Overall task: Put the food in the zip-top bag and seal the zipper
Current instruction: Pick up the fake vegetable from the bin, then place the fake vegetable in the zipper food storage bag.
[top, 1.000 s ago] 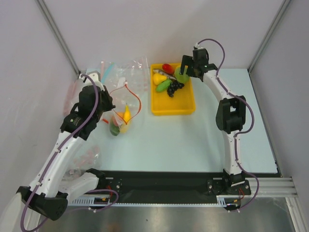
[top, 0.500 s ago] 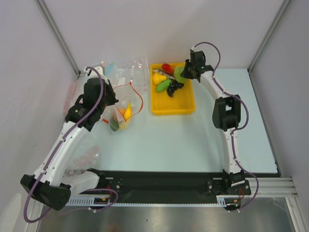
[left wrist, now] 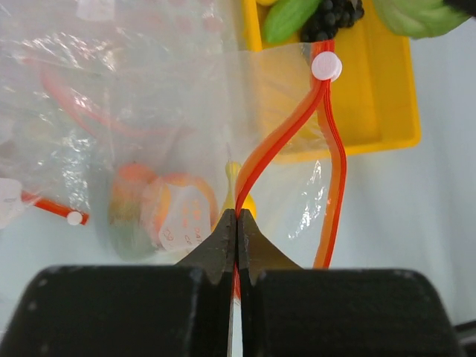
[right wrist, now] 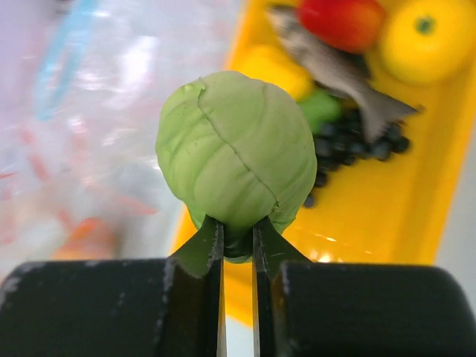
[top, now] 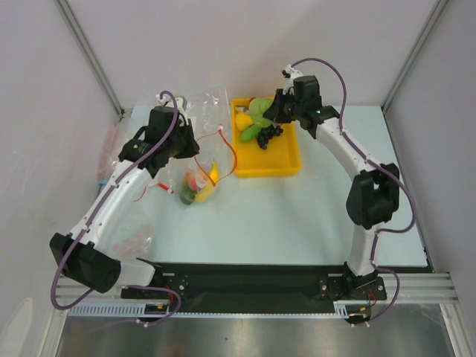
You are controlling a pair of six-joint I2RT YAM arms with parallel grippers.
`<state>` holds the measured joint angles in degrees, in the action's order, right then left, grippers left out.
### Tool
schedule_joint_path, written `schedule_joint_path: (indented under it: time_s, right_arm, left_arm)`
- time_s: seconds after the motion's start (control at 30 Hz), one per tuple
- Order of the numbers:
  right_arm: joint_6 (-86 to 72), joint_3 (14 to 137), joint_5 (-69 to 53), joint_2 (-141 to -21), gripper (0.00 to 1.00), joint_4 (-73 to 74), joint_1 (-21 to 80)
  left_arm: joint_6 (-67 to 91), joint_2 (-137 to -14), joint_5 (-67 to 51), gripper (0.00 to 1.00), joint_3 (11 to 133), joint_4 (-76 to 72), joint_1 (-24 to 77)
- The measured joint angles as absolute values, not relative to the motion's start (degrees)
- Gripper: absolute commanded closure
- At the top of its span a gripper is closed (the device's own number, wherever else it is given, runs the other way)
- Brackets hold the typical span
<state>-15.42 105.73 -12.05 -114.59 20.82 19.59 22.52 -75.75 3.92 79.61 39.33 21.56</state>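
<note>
Taking stock from beside the table, item by item:

- Left gripper (left wrist: 236, 219): jaws pinched tight on the zipper (left wrist: 286, 130), lifting one lip. My guess is this props the mouth open toward the tray.
- Zip-top bag (left wrist: 193, 149): lies on the table just left of the yellow tray (right wrist: 387, 223), unsealed. The two red strips part below the white slider tab (left wrist: 326, 65).
- Already in the bag: a peach (left wrist: 175, 216), a banana (top: 213, 177) and a greenish piece beside them. That last one is too blurred through the plastic to name.
- Right gripper (right wrist: 236, 234): jaws narrow, nipping the round green cabbage (right wrist: 236, 152) by its lower end. It is held up over the inside of the tray, likely the next piece to go in.
- In the tray: grape bunch (right wrist: 349, 141), mango (left wrist: 291, 18), a grey fish (right wrist: 338, 71), a red piece and a yellow round one.
- Hard to read: other clear pouches behind the bag overlap it, so its far edge cannot be traced. The cabbage hides the tray's near-left corner from the right wrist camera, and the depth of the grip on it is unclear
</note>
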Motion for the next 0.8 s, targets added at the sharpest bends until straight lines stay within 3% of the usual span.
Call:
schedule_joint_path:
  time_s: [0.47, 0.8]
  right_arm:
    - [-12.29, 85.3, -29.43, -83.72, 1.0, 11.84, 31.2]
    - [-14.28, 74.26, -29.17, -78.32, 1.0, 10.48, 37.95]
  left_arm:
    - [24.6, -78.41, -4.12, 1.0, 80.84, 41.28, 21.56]
    - [27.66, -76.58, -8.05, 1.0, 81.93, 41.45, 21.56]
